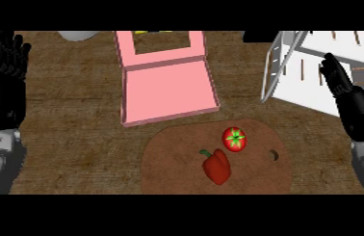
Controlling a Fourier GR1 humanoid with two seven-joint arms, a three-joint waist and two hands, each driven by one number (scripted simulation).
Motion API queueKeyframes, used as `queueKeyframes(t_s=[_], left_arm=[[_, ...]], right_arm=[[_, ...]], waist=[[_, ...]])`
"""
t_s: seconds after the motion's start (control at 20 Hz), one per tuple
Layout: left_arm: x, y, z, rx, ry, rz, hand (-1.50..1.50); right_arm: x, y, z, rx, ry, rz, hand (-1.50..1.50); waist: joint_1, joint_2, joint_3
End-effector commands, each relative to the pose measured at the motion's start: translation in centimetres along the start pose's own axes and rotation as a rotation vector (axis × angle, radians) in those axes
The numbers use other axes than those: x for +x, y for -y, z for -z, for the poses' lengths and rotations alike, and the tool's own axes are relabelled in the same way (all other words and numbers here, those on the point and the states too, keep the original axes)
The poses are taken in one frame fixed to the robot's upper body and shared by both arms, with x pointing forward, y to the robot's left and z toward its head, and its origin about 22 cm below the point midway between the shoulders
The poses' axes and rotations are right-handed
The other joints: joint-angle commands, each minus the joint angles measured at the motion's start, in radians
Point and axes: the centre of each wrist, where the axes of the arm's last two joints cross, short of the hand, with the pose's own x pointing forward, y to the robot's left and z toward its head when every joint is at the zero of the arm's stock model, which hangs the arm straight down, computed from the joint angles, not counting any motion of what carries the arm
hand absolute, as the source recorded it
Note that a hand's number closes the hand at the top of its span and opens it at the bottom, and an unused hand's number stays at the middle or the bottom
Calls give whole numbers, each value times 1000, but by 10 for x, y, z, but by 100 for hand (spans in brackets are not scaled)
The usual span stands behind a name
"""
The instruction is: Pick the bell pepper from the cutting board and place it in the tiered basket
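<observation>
The red bell pepper [217, 167] lies on its side near the middle of the brown cutting board [171, 177], stem toward the upper left. It is probably light, hollow and smooth-skinned, so the broad body, not the thin stem, looks the better place to hold. A tomato [235, 138] sits just beside it, crowding that side. The right hand [340, 88] rests open over the white tiered basket [298, 81]; the left hand [13, 71] rests open at the left edge. An open pink box [167, 93] lies beyond the board.
</observation>
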Motion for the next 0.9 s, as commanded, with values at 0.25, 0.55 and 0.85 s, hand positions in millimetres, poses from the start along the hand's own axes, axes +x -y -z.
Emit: queueKeyframes(t_s=[0.25,0.55,0.85], left_arm=[[-111,50,-114,-127,-500,31,0],[-130,45,-149,-148,-565,-15,0],[-132,52,-142,-170,-559,-10,0]], right_arm=[[95,-26,11,-4,375,101,150],[43,-40,-34,-567,24,276,-150],[88,-46,-106,-309,30,178,-150]], waist=[[5,14,-8],[-14,9,-6],[-7,12,-5]])
